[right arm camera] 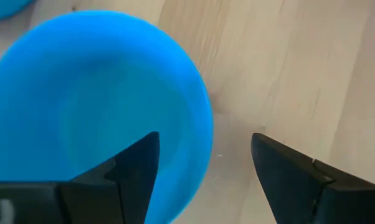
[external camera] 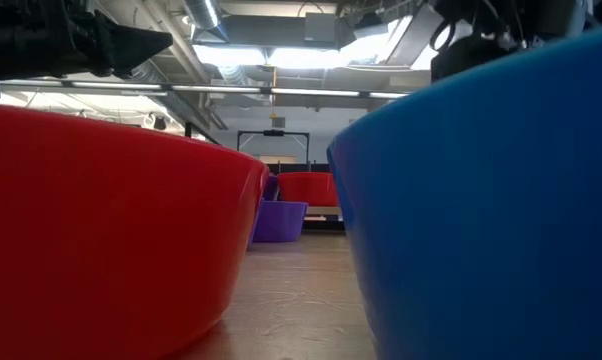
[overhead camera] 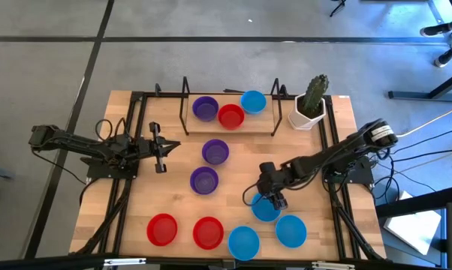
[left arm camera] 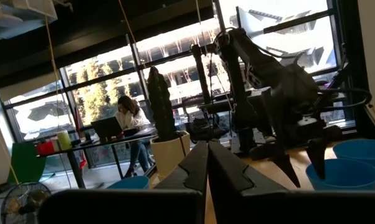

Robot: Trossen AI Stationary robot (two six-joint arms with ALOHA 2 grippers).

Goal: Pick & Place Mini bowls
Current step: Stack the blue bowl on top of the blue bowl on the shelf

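Red bowl (external camera: pixel 101 230), blue bowl (external camera: pixel 491 210) cut off, blocking low view.

Three purple bowls (overhead camera: pixel 215 151), three red (overhead camera: pixel 163 229), four blue (overhead camera: pixel 290 231), one cactus pot (overhead camera: pixel 309 112)

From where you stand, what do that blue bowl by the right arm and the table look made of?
Blue bowl: probably plastic, one solid colour, smooth with a soft sheen. Table: pale wood, or a wood-look surface, matte, with visible grain lines.
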